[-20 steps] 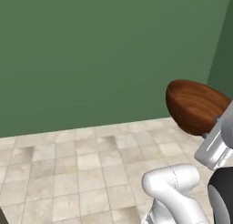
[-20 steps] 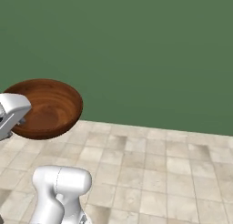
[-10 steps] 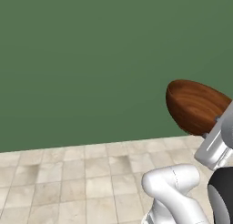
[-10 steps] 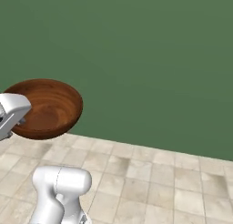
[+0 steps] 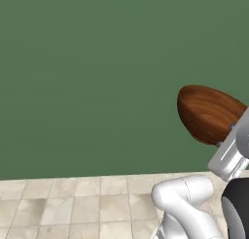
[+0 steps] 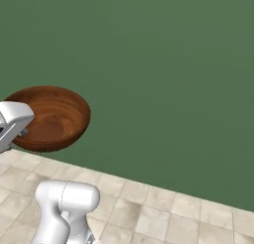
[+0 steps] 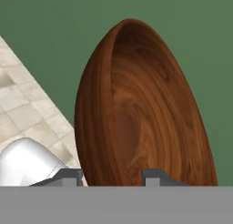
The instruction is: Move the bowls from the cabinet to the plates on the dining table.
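The smaller round bowl of glossy reddish-brown wood grain (image 7: 141,114) is held in the air by the two-finger gripper (image 7: 111,175), clear of the floor and in front of the plain dark green wall (image 5: 87,77).

In the hand view, the two grey finger tips (image 7: 157,175) stand one on each side of the bowl's rim wall, one outside and one inside. The jaws are partly closed and clamp the rim between them. The bowl extends away from the fingers, its hollow facing right in that view.

In the left base view, the bowl (image 5: 209,114) sits at the right, tilted, its outer side facing the camera. The white hand grips it at its lower right edge.

In the right base view, the bowl (image 6: 52,119) sits at the left, its hollow facing up and toward the camera. The white hand covers its left rim.

Below the bowl lies a floor of beige stone tiles (image 6: 163,213), which meets the green wall along a straight line.
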Motion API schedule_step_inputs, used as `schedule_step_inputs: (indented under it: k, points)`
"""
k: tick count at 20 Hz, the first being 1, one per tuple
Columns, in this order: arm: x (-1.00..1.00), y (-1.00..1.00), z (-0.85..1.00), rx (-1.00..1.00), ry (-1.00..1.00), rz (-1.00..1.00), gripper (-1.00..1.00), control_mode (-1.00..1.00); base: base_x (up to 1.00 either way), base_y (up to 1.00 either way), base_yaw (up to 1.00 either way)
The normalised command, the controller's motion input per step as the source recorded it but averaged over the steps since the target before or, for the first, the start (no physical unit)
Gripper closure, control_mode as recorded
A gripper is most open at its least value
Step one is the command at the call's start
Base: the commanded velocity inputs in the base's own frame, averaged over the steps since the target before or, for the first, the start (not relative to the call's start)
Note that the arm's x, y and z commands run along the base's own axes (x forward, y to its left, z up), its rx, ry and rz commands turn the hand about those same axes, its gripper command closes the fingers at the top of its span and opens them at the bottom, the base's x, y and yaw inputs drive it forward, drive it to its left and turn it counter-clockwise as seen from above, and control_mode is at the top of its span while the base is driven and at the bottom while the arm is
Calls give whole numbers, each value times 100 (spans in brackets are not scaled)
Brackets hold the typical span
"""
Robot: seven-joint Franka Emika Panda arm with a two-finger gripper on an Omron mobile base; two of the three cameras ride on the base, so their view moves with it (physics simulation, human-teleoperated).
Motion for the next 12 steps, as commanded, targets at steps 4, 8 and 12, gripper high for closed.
schedule_step_inputs:
  k: [4, 8, 12]
  points:
    - [0, 0, 0, 0, 0, 0, 100, 100, 31, 43, 49]
    - [0, 0, 0, 0, 0, 0, 100, 100, 46, 29, 60]
    - [0, 0, 0, 0, 0, 0, 100, 100, 41, 3, 68]
